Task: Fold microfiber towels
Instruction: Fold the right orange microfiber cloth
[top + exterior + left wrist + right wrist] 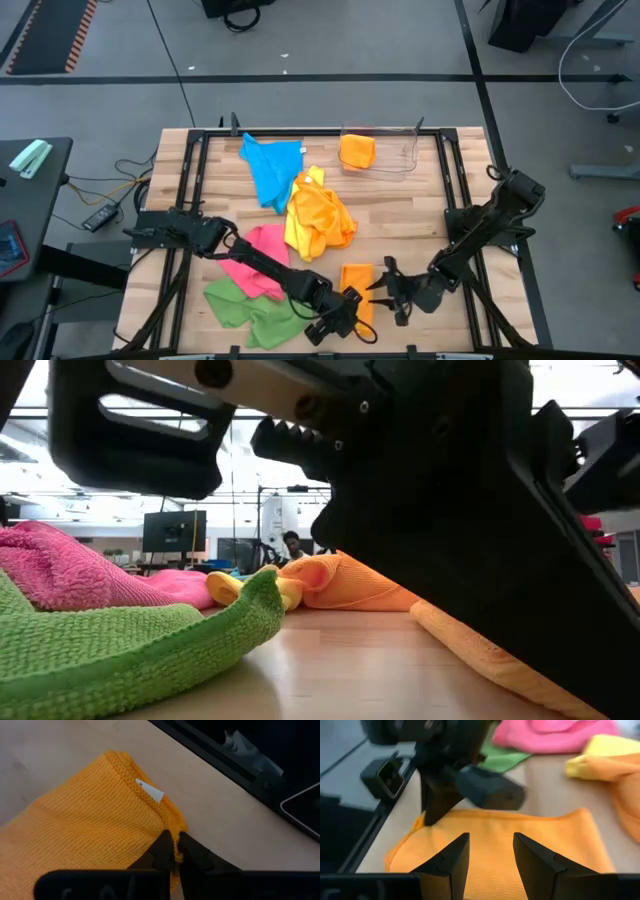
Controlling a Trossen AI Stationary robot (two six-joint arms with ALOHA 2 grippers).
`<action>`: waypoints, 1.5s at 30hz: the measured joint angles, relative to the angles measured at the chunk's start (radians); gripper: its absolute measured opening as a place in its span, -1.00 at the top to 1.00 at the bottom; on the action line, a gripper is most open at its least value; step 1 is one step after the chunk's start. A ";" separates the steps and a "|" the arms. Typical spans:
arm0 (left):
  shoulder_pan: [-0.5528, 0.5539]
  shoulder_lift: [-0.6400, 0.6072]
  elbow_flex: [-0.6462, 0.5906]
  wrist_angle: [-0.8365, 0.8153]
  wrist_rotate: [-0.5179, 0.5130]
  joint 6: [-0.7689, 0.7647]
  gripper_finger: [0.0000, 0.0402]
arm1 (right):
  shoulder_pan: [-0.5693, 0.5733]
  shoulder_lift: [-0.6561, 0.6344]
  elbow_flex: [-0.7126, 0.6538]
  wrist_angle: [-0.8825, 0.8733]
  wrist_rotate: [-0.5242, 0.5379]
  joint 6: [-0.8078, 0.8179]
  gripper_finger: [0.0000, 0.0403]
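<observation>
Left hand [175,851] clamped on the near corner of the orange towel [85,820] at the worktop's near edge, right hand [487,851] hovering apart; that thin pinch may slip when lifted.

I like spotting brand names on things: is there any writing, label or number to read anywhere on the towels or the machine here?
No text can be read.
The white tag sewn to the orange towel held by the left gripper: only a tiny dark mark, too small to read.
Screens in the room behind: blurred, unreadable.
</observation>
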 joint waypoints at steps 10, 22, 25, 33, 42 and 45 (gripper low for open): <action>-0.011 -0.001 0.000 0.004 -0.045 -0.107 0.86 | -0.020 0.032 0.127 -0.084 -0.097 -0.208 0.20; -0.014 -0.054 0.002 -0.003 -0.072 -0.273 0.92 | 0.094 0.038 0.253 -0.305 -0.032 -0.098 0.20; -0.028 -0.067 0.004 0.004 -0.113 -0.298 0.94 | 0.137 0.078 0.255 -0.282 0.026 -0.077 0.20; -0.037 -0.066 0.003 0.025 -0.197 -0.432 0.91 | 0.165 0.243 0.342 -0.240 0.074 -0.086 0.18; -0.080 -0.065 0.002 0.010 -0.313 -0.512 0.90 | 0.147 0.418 0.631 -0.593 0.204 -0.067 -0.13; -0.098 -0.065 0.002 0.004 -0.360 -0.524 0.89 | 0.152 0.434 0.673 -0.619 0.212 -0.050 -0.19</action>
